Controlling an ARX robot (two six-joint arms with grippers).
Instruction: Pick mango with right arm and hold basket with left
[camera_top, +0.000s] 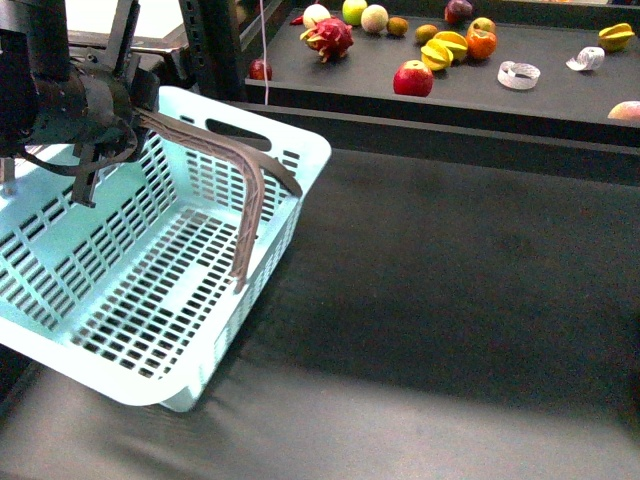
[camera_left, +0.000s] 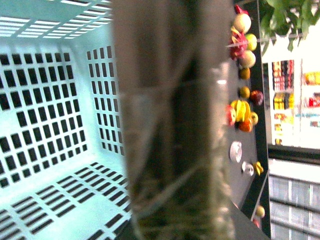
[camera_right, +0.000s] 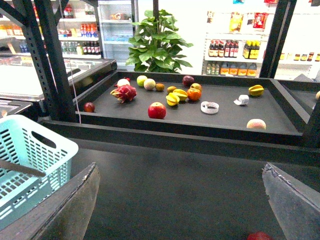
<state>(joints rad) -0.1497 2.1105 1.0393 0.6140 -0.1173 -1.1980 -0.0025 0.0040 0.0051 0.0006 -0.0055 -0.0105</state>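
Grips basket (camera_top: 300, 150) by its taped handle (camera_top: 255, 190) with left gripper (camera_top: 118, 118), tilted, just before tray (camera_top: 545, 100). Holds right gripper (camera_right: 179, 172) wide and empty, facing tray. Sees mango (camera_top: 451, 39) lying near tray's right front edge. Cannot read labels on bottles (camera_right: 226, 49) beyond tray: too small.

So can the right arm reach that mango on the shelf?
Probably yes: the mango lies with other fruit on the black tray, the right gripper is open and faces it, and only the tray's raised front rim stands between.
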